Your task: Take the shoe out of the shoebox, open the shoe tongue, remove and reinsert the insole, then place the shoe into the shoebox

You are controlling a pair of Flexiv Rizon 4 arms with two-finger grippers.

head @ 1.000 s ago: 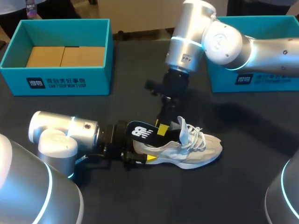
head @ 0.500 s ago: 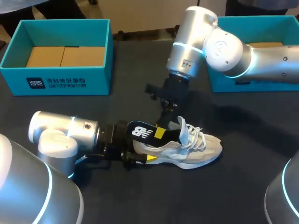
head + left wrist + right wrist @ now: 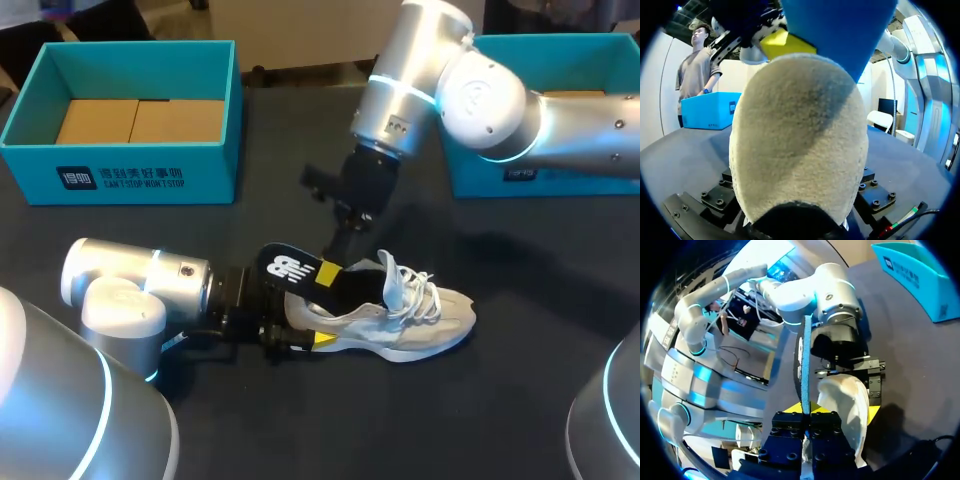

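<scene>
The shoe (image 3: 410,318) lies on its sole on the dark desk (image 3: 520,400). The left fingers (image 3: 322,340) are closed on its heel from two sides. The near yellow tip presses on the side of the shoe, and the far one is hidden behind it. In the left wrist view the pale heel fills the space between these fingers. I think this hold is there to keep the shoe steady, so that it does not rise together with the insole (image 3: 288,270).

The right fingers (image 3: 328,272) come down over the shoe opening and are closed tightly on the insole; the right wrist view shows it edge-on between them. The heel end of the insole stands up and out, beyond the right fingers and above the left ones. Its front part is inside the shoe, ahead of the right fingers toward the laces (image 3: 415,290). So the removal seems about half done. The teal shoebox (image 3: 150,178) stands well apart from both pairs of fingers.
</scene>
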